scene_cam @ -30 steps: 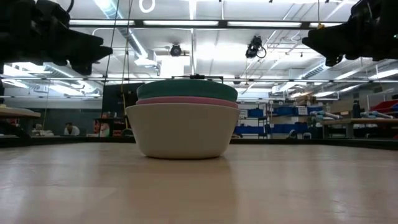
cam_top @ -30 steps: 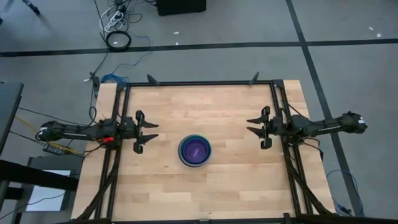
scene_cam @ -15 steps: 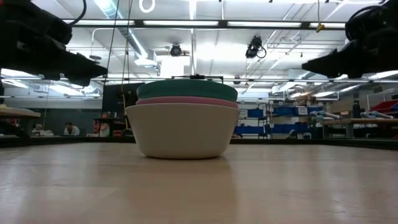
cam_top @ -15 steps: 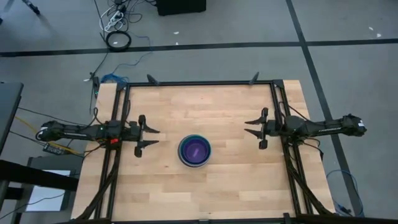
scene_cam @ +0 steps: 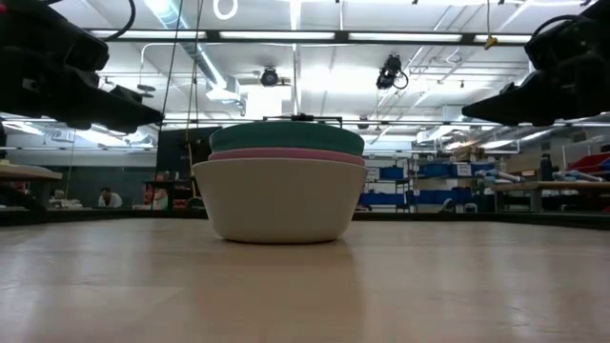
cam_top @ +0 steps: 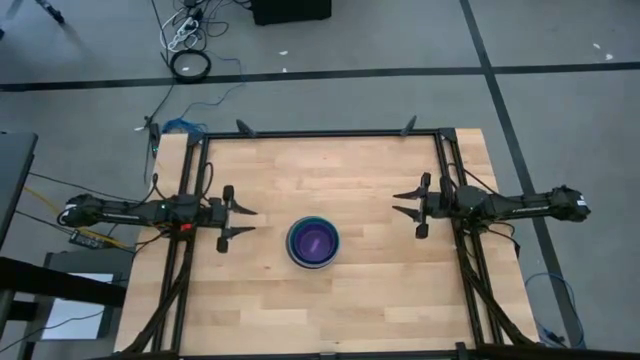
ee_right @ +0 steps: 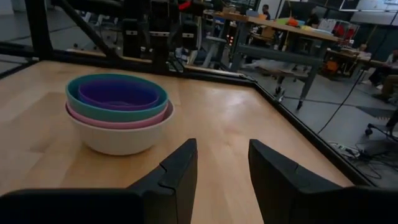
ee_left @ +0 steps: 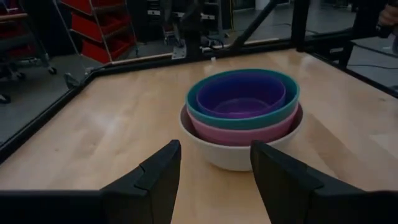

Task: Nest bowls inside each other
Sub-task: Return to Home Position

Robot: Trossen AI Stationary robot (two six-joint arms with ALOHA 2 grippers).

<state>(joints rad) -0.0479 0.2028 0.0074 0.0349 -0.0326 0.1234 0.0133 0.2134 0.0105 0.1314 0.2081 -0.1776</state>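
Observation:
A stack of nested bowls stands on its base at the middle of the wooden table. The outermost is grey-white, then comes a pale pink one, a teal-green one and a purple one innermost. My left gripper hovers open to the left of the stack, pointing at it, well short of it. My right gripper hovers open to the right, also pointing toward the stack. In the wrist views, nothing lies between the fingers of my left gripper or of my right gripper.
Black frame rails run along the table's far, left and right edges. Bare wood lies all around the stack. Beyond the table, the low view shows a workshop with shelves and a seated person far off.
Both grippers have sunk a little and tipped their fingers down toward level, rolling slightly at the wrist. The stack of bowls has stayed where it was.

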